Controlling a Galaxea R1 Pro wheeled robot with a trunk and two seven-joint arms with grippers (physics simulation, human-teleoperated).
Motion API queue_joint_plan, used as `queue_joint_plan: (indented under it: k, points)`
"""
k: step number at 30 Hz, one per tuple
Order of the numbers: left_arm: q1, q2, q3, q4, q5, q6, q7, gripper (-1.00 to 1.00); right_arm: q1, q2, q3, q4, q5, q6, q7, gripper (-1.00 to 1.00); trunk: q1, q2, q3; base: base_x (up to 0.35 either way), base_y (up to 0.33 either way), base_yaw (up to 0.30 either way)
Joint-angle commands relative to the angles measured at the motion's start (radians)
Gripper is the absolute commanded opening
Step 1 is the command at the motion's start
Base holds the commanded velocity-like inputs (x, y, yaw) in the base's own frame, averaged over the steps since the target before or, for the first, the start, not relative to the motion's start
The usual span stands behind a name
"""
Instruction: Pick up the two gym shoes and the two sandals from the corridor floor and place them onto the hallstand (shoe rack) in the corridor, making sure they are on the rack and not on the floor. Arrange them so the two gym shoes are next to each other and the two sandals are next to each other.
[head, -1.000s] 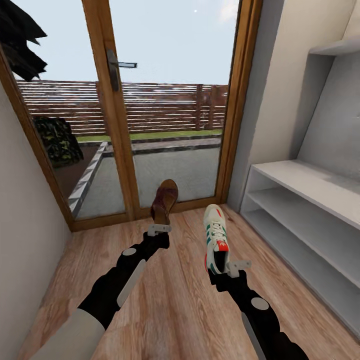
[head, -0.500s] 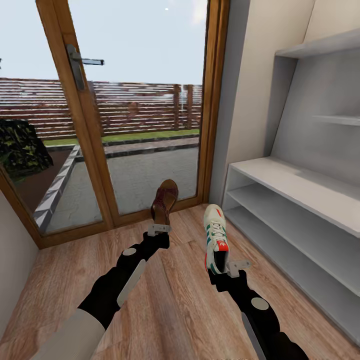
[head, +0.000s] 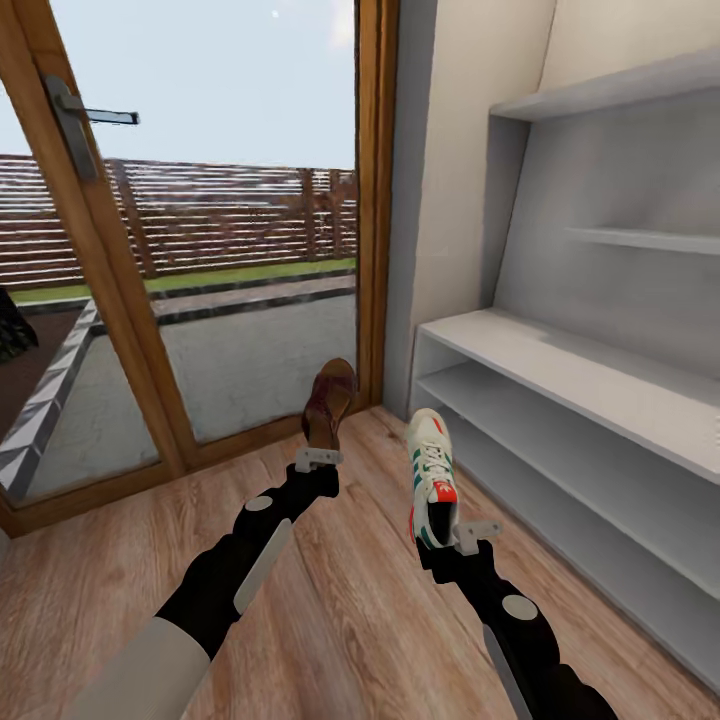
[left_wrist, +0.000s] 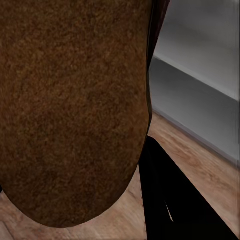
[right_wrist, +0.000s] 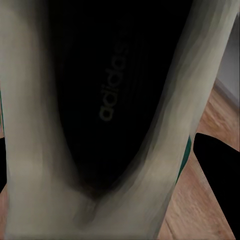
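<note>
At frame centre, the left hand (head: 318, 459) pinches a sandal (head: 329, 402) and the right hand (head: 470, 533) a sneaker (head: 431, 476), both clear of the floor, presumably for the rack (head: 600, 375) at right.

Only one piece of writing can be read here: the word "adidas" in pale lowercase letters, printed on the dark insole inside the gym shoe (right_wrist: 112, 85), running lengthwise down the footbed in the right wrist view. From the head view the same gym shoe (head: 432, 478) shows green stripes and a red-orange patch, but no lettering there is legible.
</note>
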Motion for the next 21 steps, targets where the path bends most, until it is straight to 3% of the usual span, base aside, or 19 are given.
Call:
queue_joint_plan:
  k: [1, 6, 16, 21]
  points:
    - [0.0, 0.0, 0.0, -0.002, 0.005, 0.005, 0.001, -1.0, -0.001, 0.0, 0.0, -0.001, 0.001, 0.006, -0.001, -1.0, 0.0, 0.0, -0.001, 0.208, 0.197, -0.27]
    - [0.0, 0.0, 0.0, -0.002, 0.005, 0.005, 0.001, -1.0, -0.001, 0.0, 0.0, -0.001, 0.001, 0.006, -0.001, -1.0, 0.0, 0.0, -0.001, 0.205, 0.19, -0.27]
    - [0.0, 0.0, -0.001, -0.002, 0.007, 0.005, 0.001, -1.0, -0.001, 0.0, 0.0, -0.001, 0.0, 0.006, -0.001, -1.0, 0.0, 0.0, -0.001, 0.033, 0.026, -0.27]
    - [0.0, -0.006, -0.001, -0.002, 0.007, 0.005, 0.001, -1.0, -0.001, 0.0, 0.0, -0.001, 0.0, 0.006, -0.001, -1.0, 0.0, 0.0, -0.001, 0.167, 0.201, -0.27]
